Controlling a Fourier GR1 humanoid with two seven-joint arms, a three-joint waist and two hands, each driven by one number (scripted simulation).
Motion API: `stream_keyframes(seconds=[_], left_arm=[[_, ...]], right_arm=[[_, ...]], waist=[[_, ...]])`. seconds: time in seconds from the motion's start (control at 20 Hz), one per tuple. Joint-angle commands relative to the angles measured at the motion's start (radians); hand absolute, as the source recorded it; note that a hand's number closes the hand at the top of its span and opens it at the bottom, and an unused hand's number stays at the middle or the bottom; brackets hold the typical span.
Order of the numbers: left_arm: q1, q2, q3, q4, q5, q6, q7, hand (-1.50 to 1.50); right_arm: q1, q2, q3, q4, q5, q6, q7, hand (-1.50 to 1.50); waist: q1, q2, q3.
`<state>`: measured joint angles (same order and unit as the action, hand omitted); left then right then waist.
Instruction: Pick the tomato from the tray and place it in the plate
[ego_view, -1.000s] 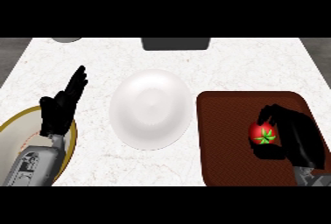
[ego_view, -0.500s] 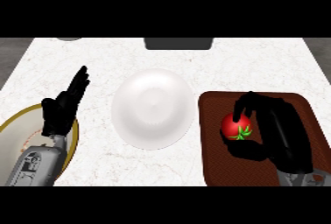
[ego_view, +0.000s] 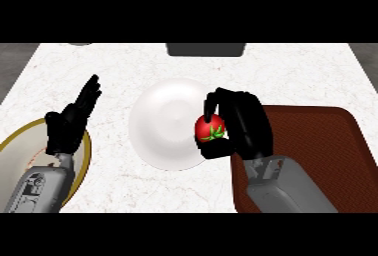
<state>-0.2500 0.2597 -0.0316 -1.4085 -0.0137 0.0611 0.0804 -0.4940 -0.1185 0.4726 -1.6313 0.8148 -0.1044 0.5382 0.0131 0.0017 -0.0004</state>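
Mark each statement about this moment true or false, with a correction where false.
1. The right hand has its fingers curled round the tomato. True.
2. The tomato lies on the brown tray. False: it is held at the white plate's right edge, left of the tray.
3. The left hand is open, holding nothing. True.
4. The white plate already has a tomato lying at its centre. False: its centre is bare.
5. A gold-rimmed dish shows at the left. True.
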Motion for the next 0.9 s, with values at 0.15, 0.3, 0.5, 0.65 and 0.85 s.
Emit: stream_keyframes(seconds=[0.15,0.3,0.5,0.65,0.85], left_arm=[[0.012,-0.029,-0.023,-0.043,-0.026,0.003,0.03,0.0],[-0.043,-0.068,-0.039,0.027,-0.045,0.026,0.013,0.0],[-0.019,-0.056,-0.041,-0.02,-0.055,0.02,0.01,0.0],[-0.047,-0.048,-0.025,0.026,-0.034,-0.011,0.003,0.0],[-0.095,-0.05,0.005,0.08,-0.044,0.006,-0.013,0.0]], right_arm=[[-0.227,0.116,0.054,0.369,-0.027,-0.093,0.019,1.5],[-0.322,0.117,0.075,0.53,0.018,-0.07,0.05,1.5],[-0.349,0.118,0.154,0.704,-0.123,-0.231,0.097,1.5],[-0.366,0.118,0.15,0.814,-0.247,-0.268,0.045,-1.5],[-0.402,0.118,0.213,0.865,-0.41,-0.341,-0.025,-1.5]], waist=[[0.01,0.001,0.0],[0.016,0.005,0.0],[0.043,0.008,0.001],[0.055,0.016,0.001],[0.045,0.015,0.001]])
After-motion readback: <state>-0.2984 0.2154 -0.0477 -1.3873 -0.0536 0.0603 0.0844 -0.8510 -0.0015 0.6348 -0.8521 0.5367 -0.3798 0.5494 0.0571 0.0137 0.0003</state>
